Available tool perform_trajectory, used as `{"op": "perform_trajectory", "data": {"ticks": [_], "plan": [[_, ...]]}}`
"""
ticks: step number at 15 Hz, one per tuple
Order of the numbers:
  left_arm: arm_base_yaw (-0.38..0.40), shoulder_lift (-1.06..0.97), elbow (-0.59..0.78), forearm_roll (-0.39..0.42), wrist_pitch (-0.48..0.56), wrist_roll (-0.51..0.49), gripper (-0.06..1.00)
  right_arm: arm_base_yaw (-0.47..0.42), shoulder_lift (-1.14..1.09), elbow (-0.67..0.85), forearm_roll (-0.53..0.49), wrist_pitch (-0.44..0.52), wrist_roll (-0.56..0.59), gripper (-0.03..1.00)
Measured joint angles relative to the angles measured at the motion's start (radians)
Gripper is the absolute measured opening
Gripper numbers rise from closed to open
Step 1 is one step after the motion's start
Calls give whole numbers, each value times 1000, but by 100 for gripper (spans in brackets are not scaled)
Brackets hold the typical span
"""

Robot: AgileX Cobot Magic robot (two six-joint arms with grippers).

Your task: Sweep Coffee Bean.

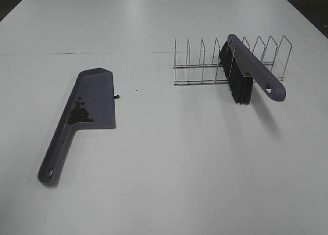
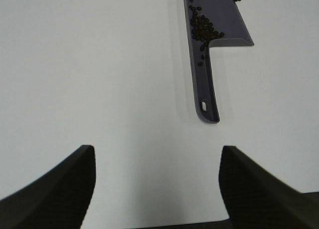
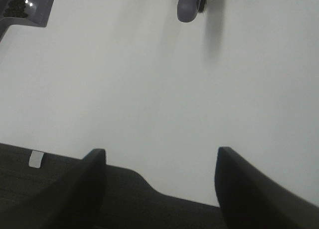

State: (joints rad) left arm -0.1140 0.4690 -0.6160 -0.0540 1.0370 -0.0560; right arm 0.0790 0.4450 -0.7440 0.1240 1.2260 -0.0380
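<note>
I can read no writing or brand on anything from here: I count one purple-grey dustpan (image 1: 84, 114), one matching brush (image 1: 251, 71) propped in one wire rack (image 1: 205, 66), all on the white table (image 1: 179, 158). The coffee beans (image 1: 79, 114) lie heaped in the pan near its handle, too clumped to count, with two stray beans (image 1: 117, 97) just beside the pan's edge. My left gripper (image 2: 157, 189) and right gripper (image 3: 159, 186) both stand wide apart, holding and touching nothing.
</note>
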Motion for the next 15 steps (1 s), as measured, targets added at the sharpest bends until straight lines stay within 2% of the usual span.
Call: {"op": "perform_trajectory", "data": {"ticks": [3,6,8,10,11,15], "plan": [[0,-151,70,21,9,-56,62,0,-165,97,0,1,0,58],[0,-268,85,120,28,-93,62,0,-340,194,0,1,0,58],[0,-352,91,135,42,-96,62,0,-449,246,0,2,0,58],[0,-397,91,135,44,-96,62,0,-450,253,6,-26,-1,58],[0,-439,91,135,44,-96,62,0,-450,270,19,-71,-2,58],[0,-472,91,131,46,-88,62,0,-450,281,22,-115,-9,58]]}}
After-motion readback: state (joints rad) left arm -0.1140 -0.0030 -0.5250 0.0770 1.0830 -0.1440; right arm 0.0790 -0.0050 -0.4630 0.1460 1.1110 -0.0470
